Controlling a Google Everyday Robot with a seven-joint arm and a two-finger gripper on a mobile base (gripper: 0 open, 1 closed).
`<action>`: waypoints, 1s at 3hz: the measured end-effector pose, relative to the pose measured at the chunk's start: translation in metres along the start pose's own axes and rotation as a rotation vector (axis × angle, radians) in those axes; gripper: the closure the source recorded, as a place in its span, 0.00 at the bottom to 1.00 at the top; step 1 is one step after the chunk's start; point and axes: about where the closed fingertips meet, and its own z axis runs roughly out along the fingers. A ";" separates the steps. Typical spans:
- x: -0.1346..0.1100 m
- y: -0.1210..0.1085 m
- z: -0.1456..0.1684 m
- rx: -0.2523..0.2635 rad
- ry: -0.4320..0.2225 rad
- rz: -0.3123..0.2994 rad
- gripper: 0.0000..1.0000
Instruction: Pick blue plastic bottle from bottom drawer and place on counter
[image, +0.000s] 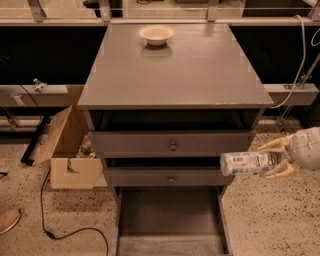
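The blue plastic bottle (248, 163), clear with a pale patterned label, lies sideways in the air at the cabinet's right front corner, level with the middle drawer. My gripper (278, 161) comes in from the right edge and is shut on the bottle's right end, cream fingers (276, 144) above and below it. The bottom drawer (170, 215) is pulled out below, a wide shallow grey tray, and looks empty. The counter (175, 70) is the flat grey top, well above the bottle.
A shallow cream bowl (156, 34) sits at the back of the counter. An open cardboard box (67, 150) stands on the floor left of the cabinet, with a black cable (60, 220) trailing near it. Speckled floor lies to the right.
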 end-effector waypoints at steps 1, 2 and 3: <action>-0.016 -0.036 -0.037 0.048 -0.013 -0.007 1.00; -0.033 -0.085 -0.075 0.107 -0.035 -0.001 1.00; -0.050 -0.137 -0.087 0.152 -0.058 0.042 1.00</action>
